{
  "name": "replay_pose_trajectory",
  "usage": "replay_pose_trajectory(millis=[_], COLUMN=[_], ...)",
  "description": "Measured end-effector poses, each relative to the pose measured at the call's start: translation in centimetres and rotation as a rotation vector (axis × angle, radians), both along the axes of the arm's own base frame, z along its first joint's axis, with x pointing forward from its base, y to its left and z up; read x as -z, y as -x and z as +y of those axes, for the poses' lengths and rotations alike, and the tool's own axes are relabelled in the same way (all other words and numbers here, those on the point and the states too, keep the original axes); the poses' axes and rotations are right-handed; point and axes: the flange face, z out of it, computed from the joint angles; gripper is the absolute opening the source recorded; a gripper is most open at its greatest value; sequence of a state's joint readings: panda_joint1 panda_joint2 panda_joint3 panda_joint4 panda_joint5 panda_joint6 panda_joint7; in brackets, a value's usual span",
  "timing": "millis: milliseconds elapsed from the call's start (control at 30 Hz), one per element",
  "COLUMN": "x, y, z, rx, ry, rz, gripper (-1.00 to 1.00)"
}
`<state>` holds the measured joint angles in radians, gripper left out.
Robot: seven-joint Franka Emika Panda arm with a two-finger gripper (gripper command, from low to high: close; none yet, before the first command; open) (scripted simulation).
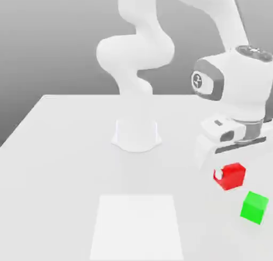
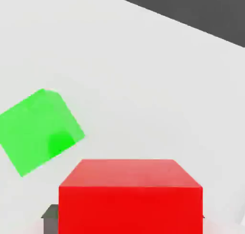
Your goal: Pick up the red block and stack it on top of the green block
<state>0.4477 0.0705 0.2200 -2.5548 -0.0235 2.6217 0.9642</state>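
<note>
White table (image 1: pixel 64 148), hand (image 1: pixel 228 172) gripping red block (image 1: pixel 232 176)

A pale white table (image 1: pixel 64 148) fills the foreground under soft, even light — behind it a plain grey backdrop (image 1: pixel 48 36), darker toward the bottom.

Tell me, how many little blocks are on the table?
2. The red block sits under the gripper; the green block sits beside it, nearer the exterior view's right.
</note>
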Motion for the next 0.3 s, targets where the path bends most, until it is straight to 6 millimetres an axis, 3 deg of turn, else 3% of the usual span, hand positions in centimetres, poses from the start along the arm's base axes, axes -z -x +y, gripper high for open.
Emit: replay_pose_trajectory(millis=[67, 167, 200, 300], x=[0.8, 4.1, 5.3, 5.3], y=[-0.3, -0.5, -0.4, -0.4], z=[1.7, 2.1, 2.1, 2.1], rx=[-0.033, -0.039, -0.04, -0.04], ry=[0.001, 0.001, 0.001, 0.001], rz=[-0.003, -0.005, -0.005, -0.005], gripper=[-1.0, -1.0, 1.0, 1.0])
